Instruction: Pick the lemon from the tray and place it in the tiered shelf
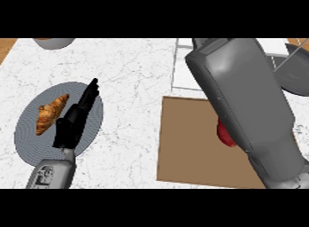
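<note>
Our right forearm (248,102) fills much of the head view, running from the lower right corner up to the top edge. There it is cut off, so the right hand does not show and we cannot tell how its fingers stand. We cannot make out the lemon either, so we cannot say where it lies.

The forearm covers the right part of the brown tray (183,146). A small red thing (223,133) peeks out from under the arm's left edge, too hidden for us to name it. The rest of the tray that we can see is bare board.

The tiered shelf (300,71) sits at the upper right, partly behind the arm and cut by the top edge. We see white rectangular tiers and thin wires.

On the left of the counter (130,88) a grey plate (29,142) holds a croissant (51,114). Our left hand (75,119) lies over that plate just beside the croissant, fingers straight and pressed together, holding nothing. A bowl (52,42) is cut off at the top left, its inside barely seen.
</note>
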### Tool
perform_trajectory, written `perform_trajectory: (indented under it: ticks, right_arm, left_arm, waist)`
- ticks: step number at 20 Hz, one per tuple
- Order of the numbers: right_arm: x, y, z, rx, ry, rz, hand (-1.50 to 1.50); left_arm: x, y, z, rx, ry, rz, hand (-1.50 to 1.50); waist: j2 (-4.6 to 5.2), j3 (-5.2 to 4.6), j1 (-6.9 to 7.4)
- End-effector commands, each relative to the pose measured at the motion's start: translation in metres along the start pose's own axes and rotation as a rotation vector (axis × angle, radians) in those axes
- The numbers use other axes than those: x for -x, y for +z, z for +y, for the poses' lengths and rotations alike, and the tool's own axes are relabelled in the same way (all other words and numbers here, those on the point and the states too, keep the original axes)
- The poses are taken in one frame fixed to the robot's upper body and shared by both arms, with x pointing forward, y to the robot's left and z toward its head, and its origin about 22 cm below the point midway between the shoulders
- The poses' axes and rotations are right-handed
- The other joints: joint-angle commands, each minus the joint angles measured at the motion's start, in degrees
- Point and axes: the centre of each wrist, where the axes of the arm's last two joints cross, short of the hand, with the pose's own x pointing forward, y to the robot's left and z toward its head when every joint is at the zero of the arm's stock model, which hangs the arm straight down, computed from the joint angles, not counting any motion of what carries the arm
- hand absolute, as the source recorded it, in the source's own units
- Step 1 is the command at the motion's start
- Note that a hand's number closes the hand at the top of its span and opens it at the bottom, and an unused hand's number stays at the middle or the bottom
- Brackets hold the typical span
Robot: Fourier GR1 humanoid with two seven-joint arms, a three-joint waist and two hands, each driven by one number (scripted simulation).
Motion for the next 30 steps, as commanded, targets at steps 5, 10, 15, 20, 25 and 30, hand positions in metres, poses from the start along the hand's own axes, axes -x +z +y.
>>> perform_trajectory:
  ticks: [5,10,15,20,25,30]
  right_arm:
    - [0.02,-0.011,0.042,0.047,-0.005,0.004,1.5]
    - [0.035,-0.029,0.038,0.107,-0.301,0.081,1.5]
    - [0.055,-0.038,0.047,0.085,-0.331,0.071,1.5]
    - [0.068,-0.042,0.064,0.106,-0.339,0.071,1.5]
    - [0.092,-0.053,0.08,0.136,-0.052,0.229,-1.5]
    - [0.116,-0.038,0.085,0.133,-0.057,0.281,-1.5]
  left_arm:
    - [-0.004,0.007,0.0,-0.001,0.006,-0.009,0.0]
    - [-0.001,0.001,0.001,0.013,0.001,-0.008,0.0]
    - [0.005,0.004,0.012,-0.007,-0.006,0.008,0.0]
    - [0.021,0.006,-0.003,-0.007,0.007,-0.007,0.0]
    - [0.005,-0.001,0.011,-0.009,0.02,0.003,0.0]
    - [0.004,0.005,-0.001,-0.023,-0.001,0.014,0.0]
  waist:
    - [-0.06,0.02,0.12]
    - [0.3,0.06,0.66]
    - [-0.01,0.03,0.0]
    - [0.08,0.01,-0.1]
    - [-0.07,-0.07,-0.69]
    - [-0.15,0.02,-0.62]
